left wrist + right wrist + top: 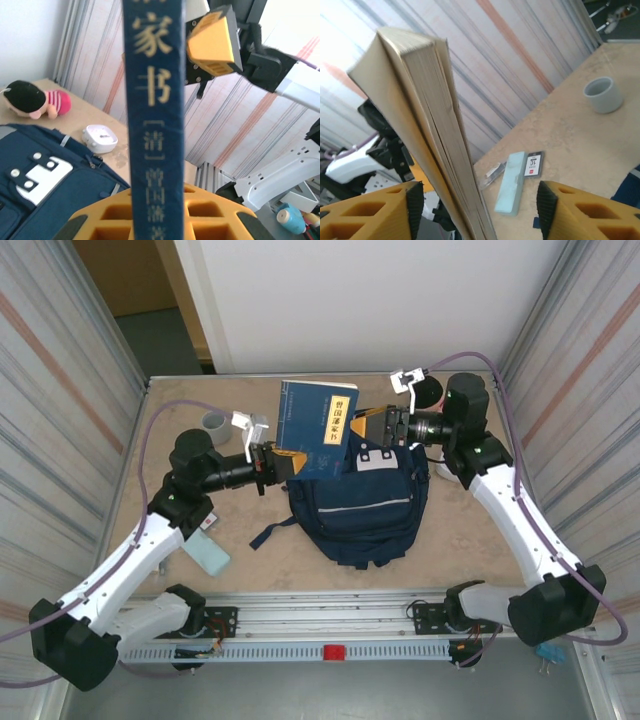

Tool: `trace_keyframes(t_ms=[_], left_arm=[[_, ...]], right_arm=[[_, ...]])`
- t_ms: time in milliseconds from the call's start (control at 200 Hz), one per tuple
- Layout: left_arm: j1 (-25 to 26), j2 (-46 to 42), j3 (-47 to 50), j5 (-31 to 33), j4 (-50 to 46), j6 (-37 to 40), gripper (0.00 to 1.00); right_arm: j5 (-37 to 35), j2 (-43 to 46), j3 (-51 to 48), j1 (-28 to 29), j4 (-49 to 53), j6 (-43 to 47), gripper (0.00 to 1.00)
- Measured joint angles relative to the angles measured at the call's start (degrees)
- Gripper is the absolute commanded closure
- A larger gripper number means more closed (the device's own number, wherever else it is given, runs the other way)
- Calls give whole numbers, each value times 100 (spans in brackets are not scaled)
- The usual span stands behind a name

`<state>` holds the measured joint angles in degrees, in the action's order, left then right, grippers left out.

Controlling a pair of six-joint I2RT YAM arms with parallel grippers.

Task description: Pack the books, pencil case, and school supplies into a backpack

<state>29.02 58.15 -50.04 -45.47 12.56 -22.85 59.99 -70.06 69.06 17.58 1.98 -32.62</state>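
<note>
Gripping the book (318, 428) by its spine edge, the left gripper (285, 462) is closed, and the volume is held aloft just over the top of the backpack (365, 515). The right gripper (372, 425) is set at the page edge, fingers spread, nothing clamped. Step judged: book insertion; a lowering into the backpack's mouth is called for next, its opening not being discernible, while the pencil case (207, 555) is found on the table (470, 540), well apart to the left.

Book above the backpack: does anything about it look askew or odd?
Yes. The book stands tilted over the backpack, pinched at its spine edge by the left gripper; its pages gape slightly between the open fingers of the right gripper.
</note>
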Motion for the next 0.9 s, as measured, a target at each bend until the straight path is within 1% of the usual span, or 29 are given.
trace_keyframes(t_ms=[70,90,115,215,351,426,506,561,596,611,636,646,671,702,742,772,852,902], left_arm=[[24,79,-31,-92,212,-98,100],[31,107,-37,-127,284,-131,100],[39,138,-42,-153,363,-155,100],[44,229,-44,-258,627,-302,100],[44,289,-57,-256,909,-492,100],[55,354,-57,-254,1163,-664,100],[79,459,-63,-258,1451,-855,100],[109,544,-81,-256,1587,-949,100],[127,592,-94,-256,1641,-988,100],[138,614,-101,-254,1663,-1001,100],[146,647,-109,-254,1692,-1032,100],[151,658,-114,-254,1698,-1038,100],[151,680,-120,-254,1722,-1049,100],[151,691,-122,-256,1757,-1067,100],[160,686,-129,-254,1786,-1069,91],[184,664,-140,-240,1792,-1064,77],[221,608,-146,-28,1652,-938,53],[216,540,-149,164,1419,-761,43]], right_arm=[[52,105,-122,0,-225,-96,26],[57,127,-151,0,-284,-131,23],[57,153,-186,0,-358,-146,22],[140,184,-275,2,-649,-308,22],[326,186,-450,57,-1128,-599,22],[398,186,-535,195,-1246,-632,23],[442,186,-597,398,-1340,-649,27],[442,186,-605,540,-1423,-673,32],[439,186,-608,612,-1482,-688,41],[439,186,-610,649,-1493,-728,46],[439,186,-612,695,-1558,-717,59],[437,186,-614,713,-1561,-752,62],[431,186,-621,756,-1611,-732,74],[411,186,-623,767,-1635,-730,84],[343,186,-643,763,-1650,-728,93],[271,184,-671,734,-1659,-730,100],[227,197,-765,632,-1683,-721,100],[216,225,-820,538,-1624,-702,100]])
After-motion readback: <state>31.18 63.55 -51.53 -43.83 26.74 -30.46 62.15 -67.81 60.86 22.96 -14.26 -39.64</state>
